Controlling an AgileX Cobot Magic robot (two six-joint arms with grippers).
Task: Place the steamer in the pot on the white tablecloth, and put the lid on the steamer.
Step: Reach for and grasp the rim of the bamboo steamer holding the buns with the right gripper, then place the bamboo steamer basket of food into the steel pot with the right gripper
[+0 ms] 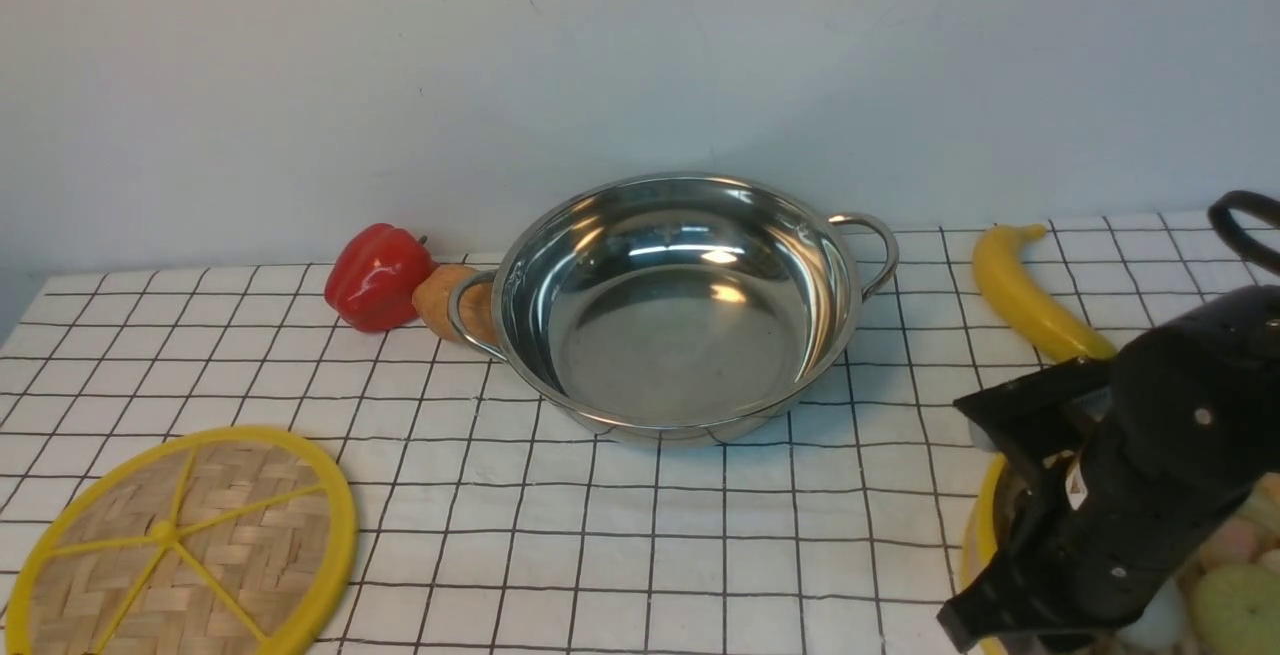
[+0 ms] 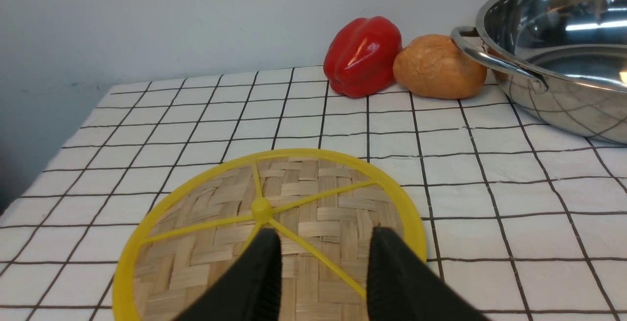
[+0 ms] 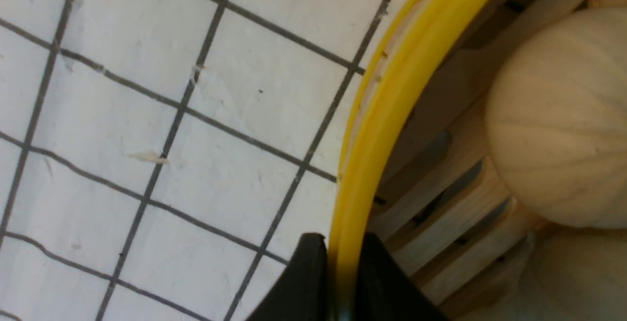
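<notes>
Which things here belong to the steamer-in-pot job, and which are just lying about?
Belong to the job: steamer, its rim pinched by the right gripper; pot; lid; white tablecloth.
Lying about: red bell pepper; brown potato-like lump; banana.

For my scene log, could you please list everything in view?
pot: one, steel, mid-cloth, empty
steamer: one, bamboo, yellow rim, near right
round foods: several, pale, in the steamer
lid: one, bamboo, yellow rim, near left
pepper: one, red, left of pot
brown lump: one, tan, between pepper and pot
banana: one, yellow, right of pot
tablecloth: one, white, black grid, underneath
left gripper: one, black, open, aimed at lid
right gripper: one, black, shut on steamer rim
</notes>
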